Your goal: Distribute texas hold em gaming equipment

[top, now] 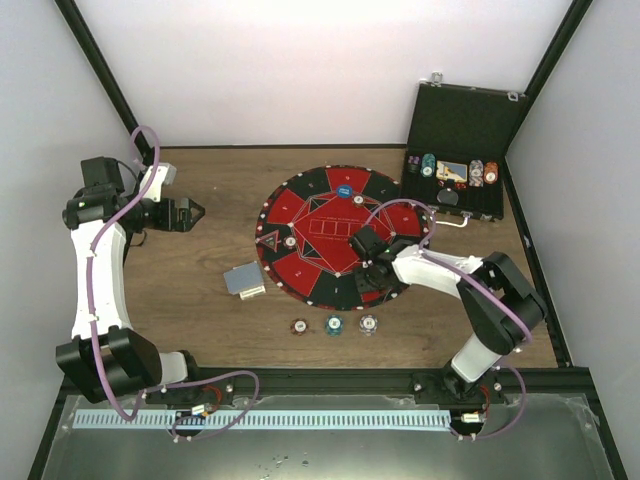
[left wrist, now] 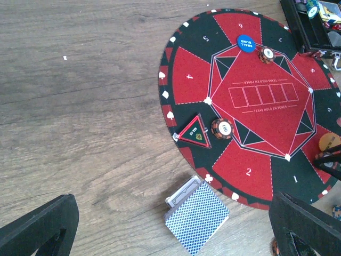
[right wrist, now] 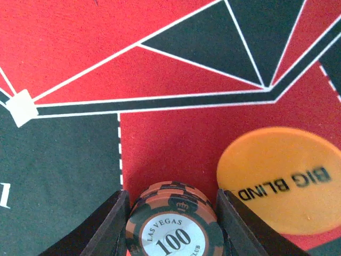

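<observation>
the right tool is gripping a stack of orange-black chips over the mat, just beside the orange button. the left tool is hanging wide open above the table, left of the mat. cards are lying by the mat's near-left rim.

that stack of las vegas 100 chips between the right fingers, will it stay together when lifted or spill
The chip stack looks like several loose discs, so a side pinch by the right gripper may lift only those its fingers press. The striped, ridged-looking edges probably resist slipping. Round, a dropped chip could roll on the poker mat.
</observation>
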Robot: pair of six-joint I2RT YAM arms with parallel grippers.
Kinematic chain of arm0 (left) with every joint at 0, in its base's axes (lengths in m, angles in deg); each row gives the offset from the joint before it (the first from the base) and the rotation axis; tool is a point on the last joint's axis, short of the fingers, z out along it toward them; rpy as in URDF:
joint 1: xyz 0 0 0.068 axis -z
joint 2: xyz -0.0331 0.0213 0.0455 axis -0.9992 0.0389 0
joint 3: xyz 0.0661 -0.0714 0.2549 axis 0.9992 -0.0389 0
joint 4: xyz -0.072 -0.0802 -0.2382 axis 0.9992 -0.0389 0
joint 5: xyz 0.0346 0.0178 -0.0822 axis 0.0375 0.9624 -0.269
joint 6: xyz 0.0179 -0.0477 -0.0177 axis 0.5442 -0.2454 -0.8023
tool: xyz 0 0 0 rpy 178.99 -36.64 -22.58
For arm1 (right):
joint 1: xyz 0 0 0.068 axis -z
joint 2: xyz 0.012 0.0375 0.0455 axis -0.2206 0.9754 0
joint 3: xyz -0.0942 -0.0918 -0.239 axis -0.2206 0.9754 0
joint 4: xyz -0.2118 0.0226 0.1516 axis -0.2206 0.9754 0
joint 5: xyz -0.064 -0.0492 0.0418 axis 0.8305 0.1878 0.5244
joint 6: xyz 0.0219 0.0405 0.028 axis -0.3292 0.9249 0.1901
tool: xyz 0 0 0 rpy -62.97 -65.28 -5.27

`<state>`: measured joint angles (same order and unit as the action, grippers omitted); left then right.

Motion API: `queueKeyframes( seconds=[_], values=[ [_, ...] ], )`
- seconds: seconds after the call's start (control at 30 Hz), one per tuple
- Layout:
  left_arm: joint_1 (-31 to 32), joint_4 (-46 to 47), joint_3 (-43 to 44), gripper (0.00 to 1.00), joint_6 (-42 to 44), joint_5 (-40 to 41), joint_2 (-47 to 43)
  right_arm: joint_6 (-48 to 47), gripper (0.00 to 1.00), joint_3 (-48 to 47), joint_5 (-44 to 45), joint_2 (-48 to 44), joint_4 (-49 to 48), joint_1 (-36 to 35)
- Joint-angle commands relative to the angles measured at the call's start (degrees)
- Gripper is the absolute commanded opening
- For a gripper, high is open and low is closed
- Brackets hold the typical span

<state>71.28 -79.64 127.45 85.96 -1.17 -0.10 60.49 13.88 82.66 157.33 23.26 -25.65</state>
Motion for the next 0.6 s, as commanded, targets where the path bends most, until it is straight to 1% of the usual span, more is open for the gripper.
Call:
queueKeyframes(
  seconds=[0.0,0.03,0.13,0.37,0.47,0.57],
  values=[
    [-0.25,-0.59,1.75,1.0,0.74,-0.22,-0.45,-1.5,0.3,-0.64,-0.43,1.58,-2.18,0.86],
    [-0.21,-0.6,1.73,1.0,0.76,-0.26,-0.37,-1.53,0.36,-0.79,-0.65,1.79,-1.99,0.86],
    [-0.21,-0.58,1.76,1.0,0.78,-0.33,-0.36,-1.69,0.47,-1.1,-1.39,1.23,-1.0,0.86],
    [-0.21,-0.62,1.64,1.0,0.84,-0.65,-0.39,-1.5,0.62,-4.44,-0.7,-5.57,5.41,-0.01],
    [-0.21,-0.48,1.8,1.0,0.62,-0.81,-0.28,-0.69,0.64,-7.63,1.31,-7.81,9.47,-2.53],
    [-0.21,-0.58,1.99,1.0,0.46,-1.07,-0.34,1.7,0.65,-10.23,3.29,-8.89,13.09,-8.23]
  ],
)
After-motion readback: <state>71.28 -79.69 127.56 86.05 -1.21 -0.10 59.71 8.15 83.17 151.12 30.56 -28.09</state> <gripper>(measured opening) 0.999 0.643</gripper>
